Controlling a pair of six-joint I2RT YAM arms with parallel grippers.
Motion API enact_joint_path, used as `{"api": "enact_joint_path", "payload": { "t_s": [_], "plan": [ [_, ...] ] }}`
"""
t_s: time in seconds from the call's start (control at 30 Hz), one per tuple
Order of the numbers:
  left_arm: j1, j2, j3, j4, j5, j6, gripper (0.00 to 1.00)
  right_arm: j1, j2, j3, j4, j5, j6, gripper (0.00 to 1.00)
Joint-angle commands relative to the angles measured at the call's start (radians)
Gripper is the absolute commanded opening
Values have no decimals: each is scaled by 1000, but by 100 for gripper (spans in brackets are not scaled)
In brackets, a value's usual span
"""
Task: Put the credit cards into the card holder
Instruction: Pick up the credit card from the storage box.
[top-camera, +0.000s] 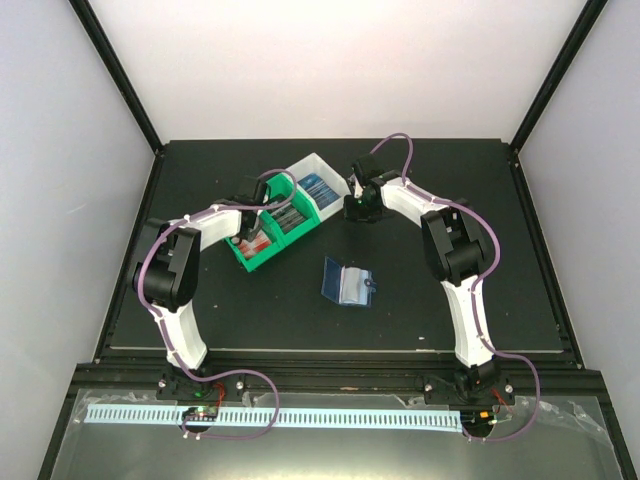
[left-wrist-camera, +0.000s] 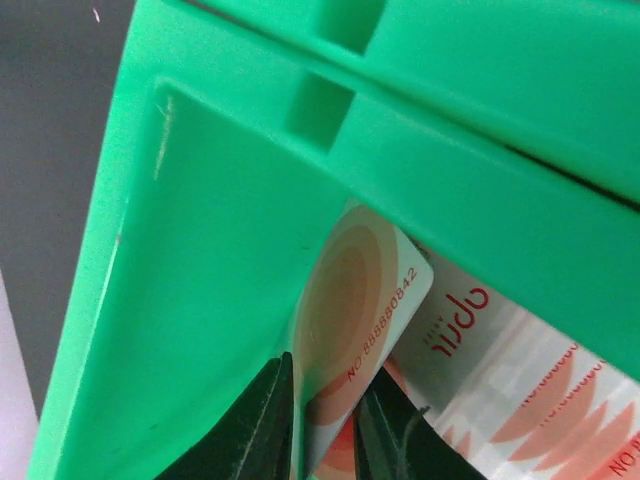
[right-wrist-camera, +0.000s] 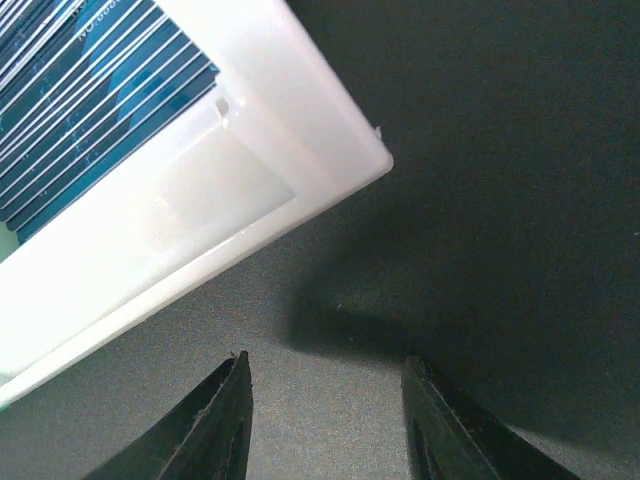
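Observation:
My left gripper (left-wrist-camera: 325, 420) is inside the green end compartment of the bin (top-camera: 262, 258), closing on the edge of a red-and-white credit card (left-wrist-camera: 360, 320) that stands up from a stack of like cards (left-wrist-camera: 520, 400). In the top view the left gripper (top-camera: 250, 232) is over that compartment. Blue cards (top-camera: 318, 187) fill the white compartment, also seen in the right wrist view (right-wrist-camera: 80, 110). The card holder (top-camera: 349, 281) lies open on the mat, paler inside up. My right gripper (right-wrist-camera: 325, 410) is open and empty just above the mat beside the bin's white corner (right-wrist-camera: 340, 160).
The green-and-white three-compartment bin (top-camera: 300, 170) lies diagonally at the mat's back centre; dark cards (top-camera: 290, 215) are in its middle compartment. The black mat (top-camera: 450, 320) ends at a raised frame on all sides but the back. White walls enclose the cell.

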Motion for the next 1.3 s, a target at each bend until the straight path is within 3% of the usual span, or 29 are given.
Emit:
{"api": "enact_joint_path", "payload": {
  "t_s": [0.0, 0.17, 0.4, 0.63, 0.87, 1.07, 1.27],
  "plan": [
    [8, -28, -1, 84, -46, 77, 19, 1, -28, -7, 9, -8, 8, 43],
    [8, 8, 17, 51, -17, 67, 18, 0, -30, -6, 7, -6, 7, 43],
    [6, -23, 30, 2, 34, 52, 2, -1, -51, -4, 1, -4, 6, 44],
    [4, -150, 55, -156, 37, -11, 2, 0, -166, -44, -23, -6, 22, 48],
    [-17, -323, 80, -367, 91, -174, 2, -1, -367, -133, -33, -65, 27, 53],
    [-123, -501, 142, -505, 285, -299, 2, 0, -564, -288, 23, -211, 54, 65],
    [-198, -676, 103, -384, 810, -500, 2, 0, -776, -530, 164, -335, 114, 72]
  ]
}}
